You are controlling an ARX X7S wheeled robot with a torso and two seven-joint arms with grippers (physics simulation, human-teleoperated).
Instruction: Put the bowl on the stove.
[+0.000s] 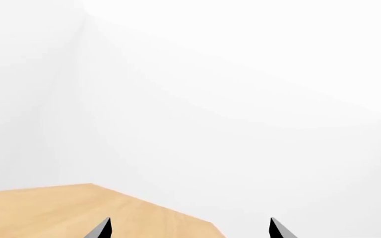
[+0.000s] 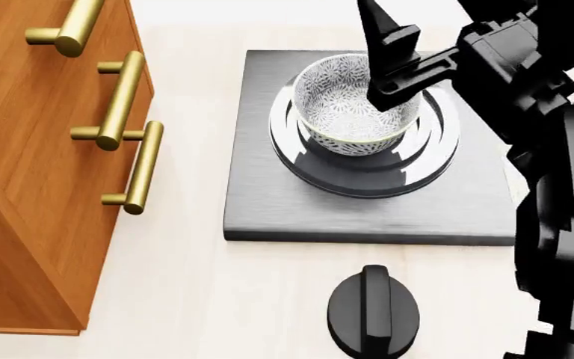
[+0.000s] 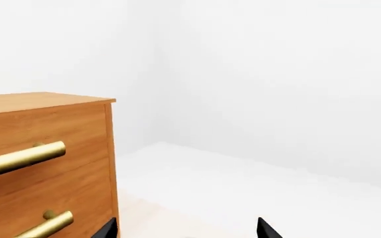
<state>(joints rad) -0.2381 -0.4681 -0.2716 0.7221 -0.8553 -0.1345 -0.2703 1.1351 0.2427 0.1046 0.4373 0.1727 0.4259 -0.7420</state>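
The speckled white bowl [image 2: 342,112] sits upright on the ring burner of the dark grey stove [image 2: 267,202]. My right gripper [image 2: 372,56] hangs over the bowl's right rim in the head view. In the right wrist view [image 3: 185,228] its two fingertips stand wide apart with nothing between them, and the bowl does not show. My left gripper [image 1: 190,228] is open and empty in the left wrist view. It is out of the head view.
A wooden cabinet [image 2: 38,187] with brass handles stands left of the stove and also shows in the right wrist view [image 3: 45,163]. A round black knob [image 2: 372,314] lies in front of the stove. A wooden top [image 1: 78,208] shows below the left gripper.
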